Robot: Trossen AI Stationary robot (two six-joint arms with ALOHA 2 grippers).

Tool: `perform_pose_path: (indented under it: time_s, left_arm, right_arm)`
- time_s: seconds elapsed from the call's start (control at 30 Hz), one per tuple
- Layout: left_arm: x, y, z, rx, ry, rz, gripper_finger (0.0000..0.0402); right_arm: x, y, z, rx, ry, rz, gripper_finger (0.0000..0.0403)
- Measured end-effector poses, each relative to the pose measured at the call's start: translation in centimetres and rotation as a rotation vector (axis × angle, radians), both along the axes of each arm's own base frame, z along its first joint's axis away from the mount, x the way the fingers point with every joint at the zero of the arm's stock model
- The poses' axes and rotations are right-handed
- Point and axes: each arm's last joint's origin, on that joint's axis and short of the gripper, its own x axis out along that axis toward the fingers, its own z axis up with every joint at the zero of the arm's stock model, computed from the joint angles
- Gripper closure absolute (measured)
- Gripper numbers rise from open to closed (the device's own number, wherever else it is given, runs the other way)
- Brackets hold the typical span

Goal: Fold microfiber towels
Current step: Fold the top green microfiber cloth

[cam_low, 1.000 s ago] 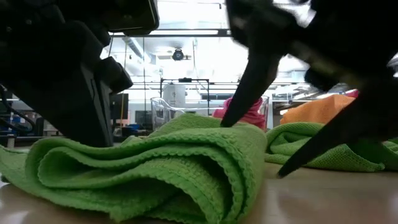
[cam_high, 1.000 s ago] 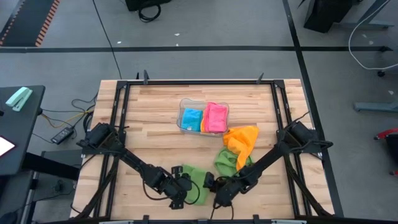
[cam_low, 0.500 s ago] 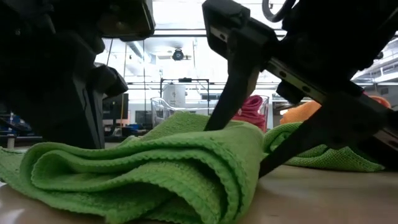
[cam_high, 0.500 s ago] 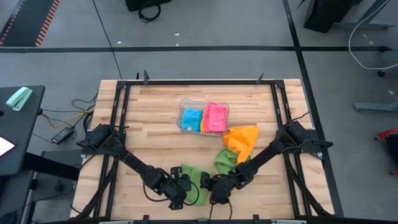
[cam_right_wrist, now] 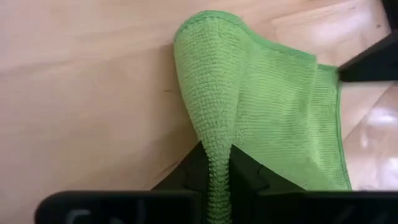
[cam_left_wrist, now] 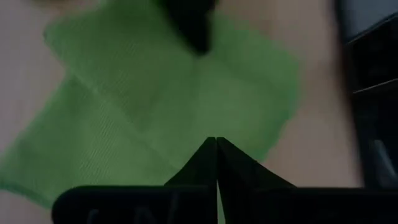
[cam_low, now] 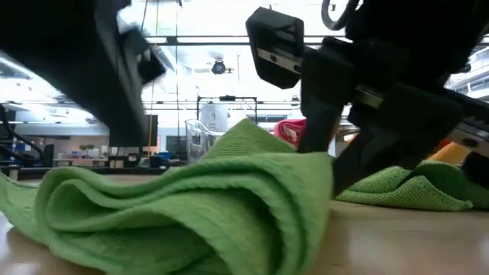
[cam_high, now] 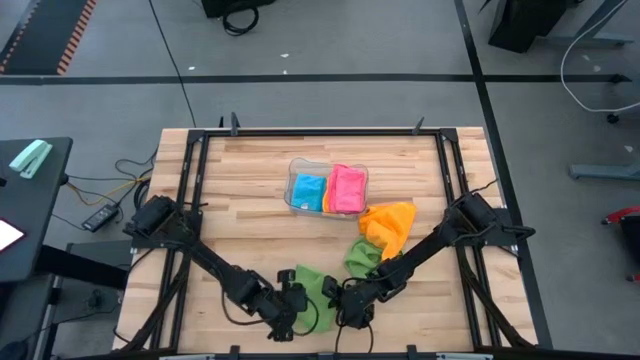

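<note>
Flanking the pinched green towel (cam_high: 313, 292): second green towel (cam_high: 362, 257), tray (cam_high: 296, 203).

Table (cam_high: 250, 190) is seen straight down from overhead; level, close-up view is given at tabletop height. Each wrist view is aimed closely at the green towel (cam_high: 318, 290), shared by all views.

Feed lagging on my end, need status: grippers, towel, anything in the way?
Right gripper pinching green towel edge. Left gripper shut, over same towel. Second green towel and orange towel close by, not blocking.
</note>
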Motion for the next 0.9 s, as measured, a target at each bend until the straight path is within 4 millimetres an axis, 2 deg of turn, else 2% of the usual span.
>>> perform_pose_path:
  time_s: [0.07,0.2,0.37,0.57,0.77,0.9]
  left_arm:
    - [-0.2,-0.4,0.9,0.01,-0.039,-0.013,0.0395]
    - [-0.7,-0.6,0.9,0.023,-0.033,-0.001,0.0387]
    - [-0.1,-0.1,-0.2,0.047,-0.029,0.058,0.037]
    - [1.1,0.2,-1.4,0.045,-0.055,0.07,0.0381]
    - [1.5,0.1,-2.7,0.049,-0.05,0.077,0.039]
    - [1.6,-0.2,-3.2,0.047,-0.055,0.073,0.0383]
  right_arm:
    - [-0.3,0.2,0.3,0.002,0.018,-0.004,0.036]
    - [-0.7,0.5,2.0,0.018,0.084,-0.031,0.036]
    - [-0.6,0.9,3.6,0.078,0.268,-0.065,0.036]
    - [-0.4,1.2,5.8,0.141,0.417,-0.117,0.0361]
    - [1.0,-0.3,6.9,0.29,0.503,-0.14,0.0361]
    - [1.9,-2.1,6.7,0.316,0.505,-0.178,0.0361]
